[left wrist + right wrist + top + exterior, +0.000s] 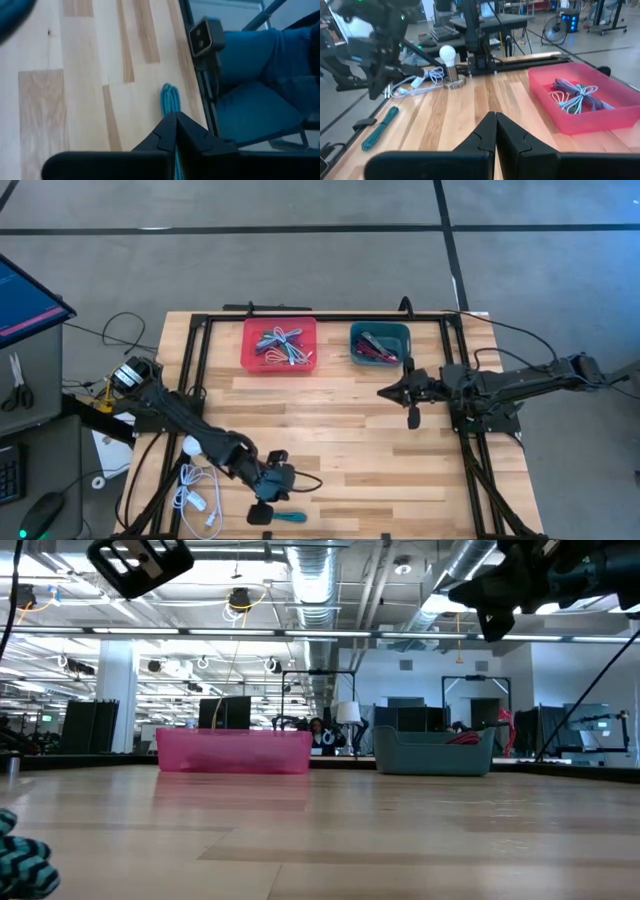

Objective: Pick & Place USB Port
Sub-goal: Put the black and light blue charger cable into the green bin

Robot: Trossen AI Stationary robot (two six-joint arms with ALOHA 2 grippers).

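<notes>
left gripper (pixel 262 515) hovers over the teal cable (pixel 290 518) at the near edge, fingers pressed together, holding nothing. right gripper (pixel 412 420) waits mid-table, pinched closed too.

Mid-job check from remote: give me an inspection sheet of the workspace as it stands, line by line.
Surface: light wooden plank table, middle bare.
Job's things: teal coiled cable lying at the near edge; pink plastic bin holding grey and light cables; teal plastic bin holding dark and red items.
Clutter: white light bulb on a wooden base; white cable bundle at the left near corner.
Grippers: left gripper shut, beside the teal coiled cable, holding nothing; right gripper shut, empty, near the teal plastic bin.
Cables: black leads off the table's left side.
Surroundings: monitor at left; a person's blue-clad legs past the near edge.
</notes>
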